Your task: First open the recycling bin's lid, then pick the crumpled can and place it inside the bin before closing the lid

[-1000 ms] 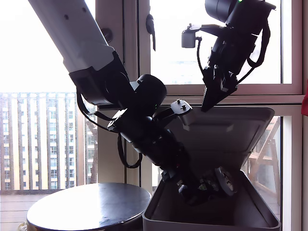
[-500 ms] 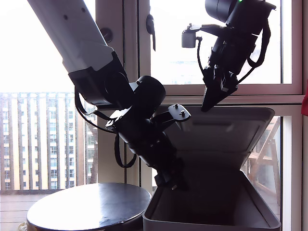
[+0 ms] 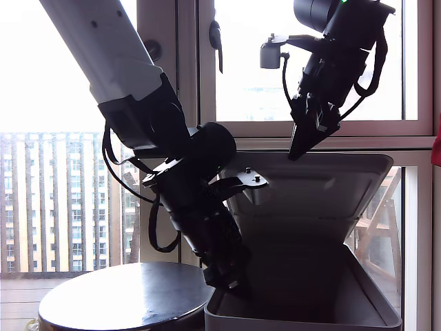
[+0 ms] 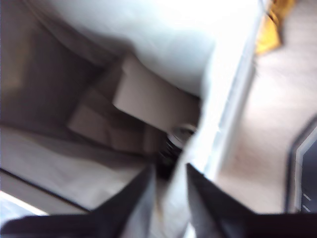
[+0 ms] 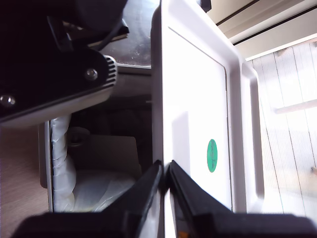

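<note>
Can (image 4: 179, 136) lies inside recycling bin (image 3: 227, 312). My first gripper (image 4: 168, 173): fingers parted, empty, above it. My second gripper (image 5: 165, 171): fingers pinch the raised lid (image 5: 195, 114) edge.

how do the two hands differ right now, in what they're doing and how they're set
My first hand hangs open with nothing between its fingers, while my second hand is shut on the edge of the lid. In the exterior view my first hand sits low at the recycling bin rim, while my second hand is high, propping the lid up. Below my first hand the can lies inside the bin. Both point downward.
</note>
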